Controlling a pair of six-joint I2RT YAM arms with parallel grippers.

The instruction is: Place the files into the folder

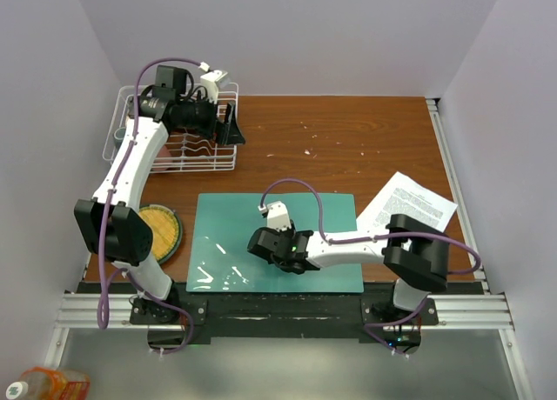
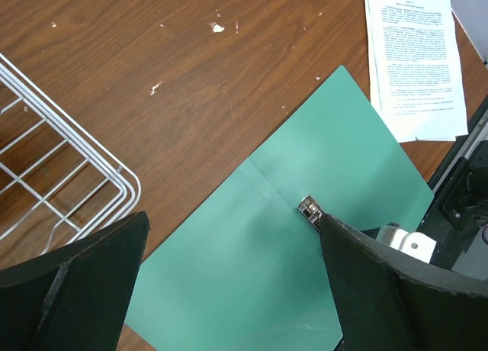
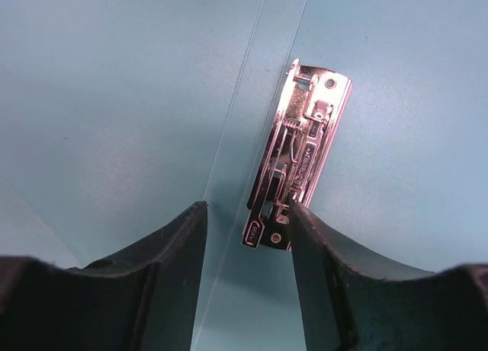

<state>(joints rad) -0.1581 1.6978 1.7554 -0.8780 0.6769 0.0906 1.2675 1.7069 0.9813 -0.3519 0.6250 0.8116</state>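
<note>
My right claw (image 3: 248, 217) hangs released over the open teal folder (image 1: 335, 213) at lower centre, the end of its metal clip (image 3: 301, 156) between my parted fingers (image 3: 152, 275); the files (image 1: 407, 202) lie just right of it, my left claw (image 2: 232, 221) gaping.

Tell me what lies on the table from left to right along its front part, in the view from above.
round yellowish mat → green folder → printed paper sheet. The wire rack sits farther back, above the mat, so its place in the order is unclear.
</note>
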